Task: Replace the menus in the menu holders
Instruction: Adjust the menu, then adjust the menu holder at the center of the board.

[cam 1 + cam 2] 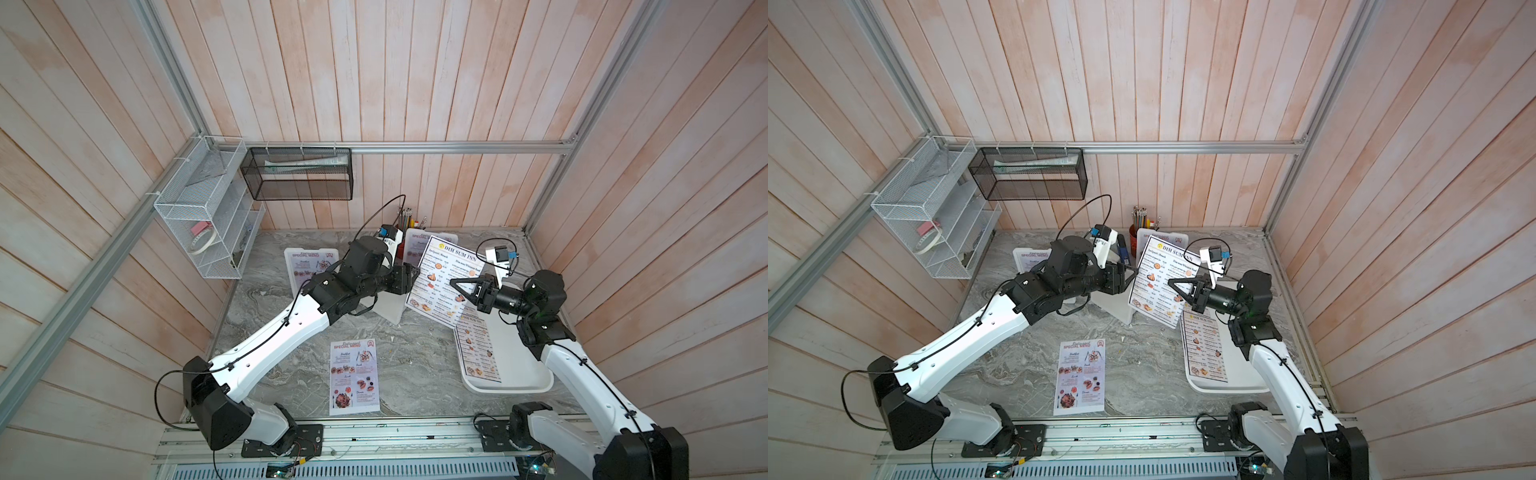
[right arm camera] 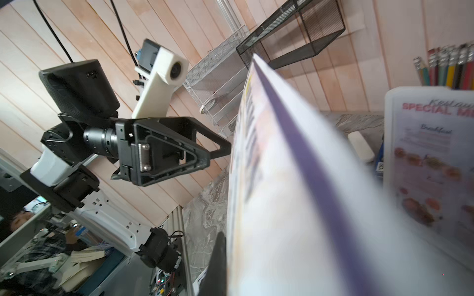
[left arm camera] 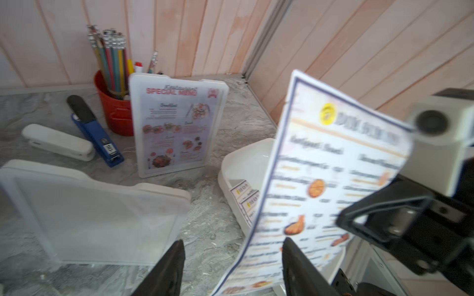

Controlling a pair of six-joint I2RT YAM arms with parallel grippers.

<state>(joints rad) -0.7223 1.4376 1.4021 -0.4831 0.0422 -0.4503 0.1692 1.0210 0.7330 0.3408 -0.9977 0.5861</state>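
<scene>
A DIM SUM INN menu (image 1: 444, 282) (image 1: 1160, 282) is held upright above the table, and my right gripper (image 1: 455, 284) (image 2: 228, 261) is shut on its right side. My left gripper (image 1: 415, 272) (image 3: 233, 269) stands open at the sheet's left edge, which runs between its fingers (image 3: 295, 266). An empty white menu holder (image 1: 390, 311) (image 3: 89, 212) sits below the left wrist. Two menu holders with SPECIAL MENU sheets stand at the back (image 1: 432, 241) (image 3: 177, 123) and at the left (image 1: 309, 266). One SPECIAL MENU sheet (image 1: 353, 376) lies flat near the front.
A white tray (image 1: 515, 374) at the right carries more DIM SUM INN menus (image 1: 478, 353). A red pencil cup (image 3: 112, 112), a blue stapler (image 3: 95, 130) and a white stapler (image 3: 56, 142) sit at the back. Wire baskets (image 1: 208, 208) hang on the left wall.
</scene>
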